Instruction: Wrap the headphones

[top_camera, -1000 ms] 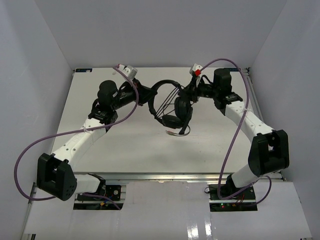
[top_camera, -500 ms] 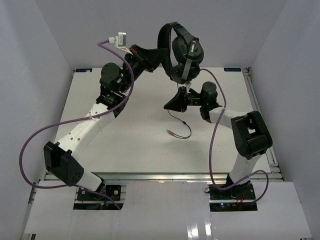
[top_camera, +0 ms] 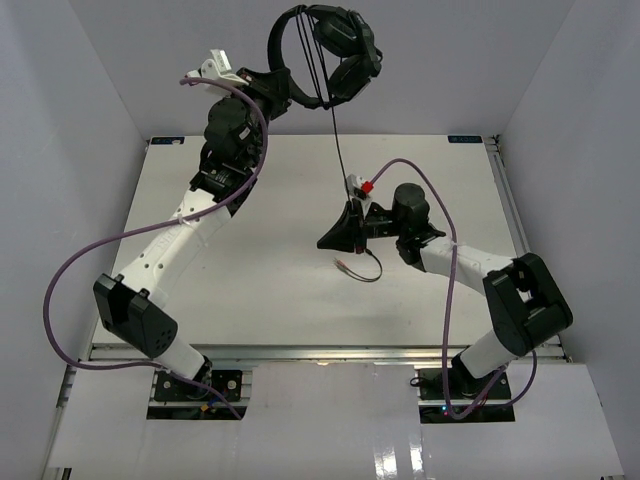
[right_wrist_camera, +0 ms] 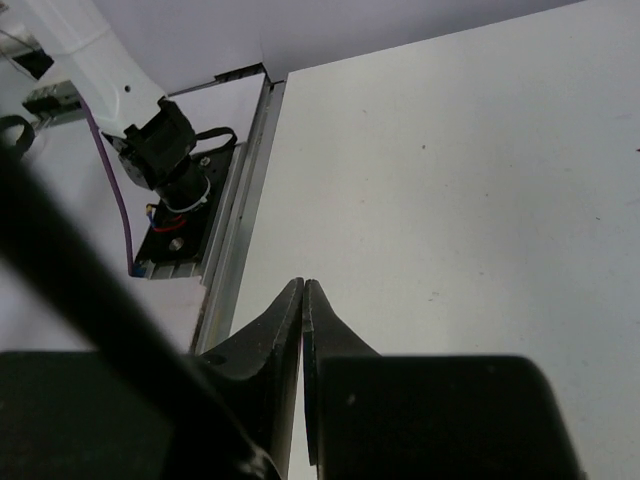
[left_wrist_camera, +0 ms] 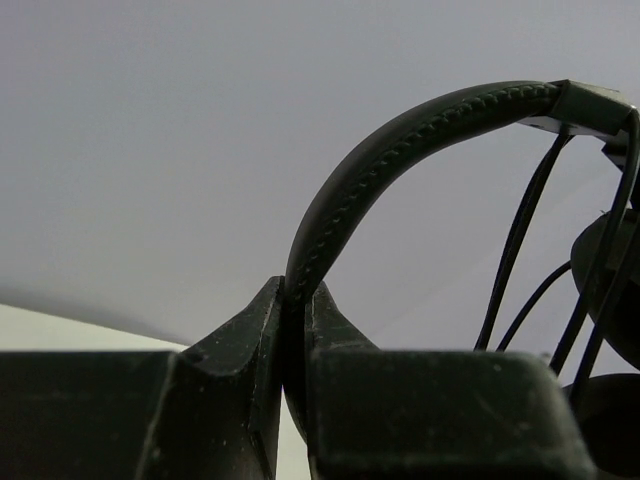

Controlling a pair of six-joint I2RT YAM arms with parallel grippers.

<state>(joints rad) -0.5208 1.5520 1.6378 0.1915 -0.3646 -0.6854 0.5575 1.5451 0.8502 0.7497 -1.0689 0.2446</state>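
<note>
The black headphones (top_camera: 345,50) hang high above the table's far side. My left gripper (top_camera: 280,88) is shut on their padded headband (left_wrist_camera: 400,150), which rises from between the jaws (left_wrist_camera: 296,290) and arches right. An earcup (left_wrist_camera: 610,280) and thin wires (left_wrist_camera: 515,250) hang at the right. The thin black cable (top_camera: 338,150) drops straight down to my right gripper (top_camera: 322,243), low over the table's middle. Its tail loops on the table and ends in coloured plugs (top_camera: 345,265). The right gripper (right_wrist_camera: 303,283) is shut, with nothing visible between its tips. A blurred black cable (right_wrist_camera: 80,290) crosses its left side.
The white table (top_camera: 250,280) sits inside grey walls. Thick purple robot cables (top_camera: 70,290) loop off both arms. In the right wrist view, a metal rail (right_wrist_camera: 235,250) runs along the table edge with a black motor mount (right_wrist_camera: 165,150) beyond it.
The left arm lifted the headphones higher and to the back left. The right gripper moved to the table's middle, and the cable now hangs straight.
</note>
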